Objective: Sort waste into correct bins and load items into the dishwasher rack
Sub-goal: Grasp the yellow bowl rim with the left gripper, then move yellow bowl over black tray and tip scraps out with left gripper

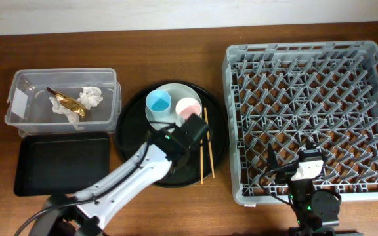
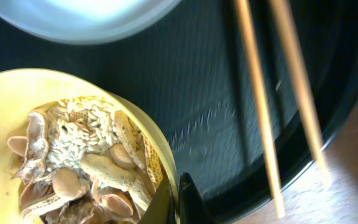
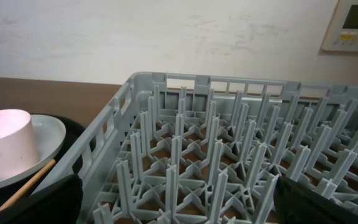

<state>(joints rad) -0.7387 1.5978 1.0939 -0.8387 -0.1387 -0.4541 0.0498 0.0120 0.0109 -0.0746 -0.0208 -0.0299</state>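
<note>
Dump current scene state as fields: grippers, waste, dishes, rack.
left gripper: shut on the rim of the yellow bowl
right gripper: open, empty, at the rack's near edge
yellow bowl: holds food scraps, at the round black tray
clear tub: tissue and gold wrapper inside
black rectangular tray: nothing in it
plate: on round black tray, carrying blue cup and pink cup
chopsticks: side by side on round black tray, right of plate
rack: no dishes loaded

Brown wooden table [image 1: 176, 39] carries, L to R: clear tub [image 1: 64, 71] at back w/ shallow black rect. tray [image 1: 61, 164] just in front, round black tray [image 1: 128, 124] mid, big grey rack [image 1: 230, 118] on R.
</note>
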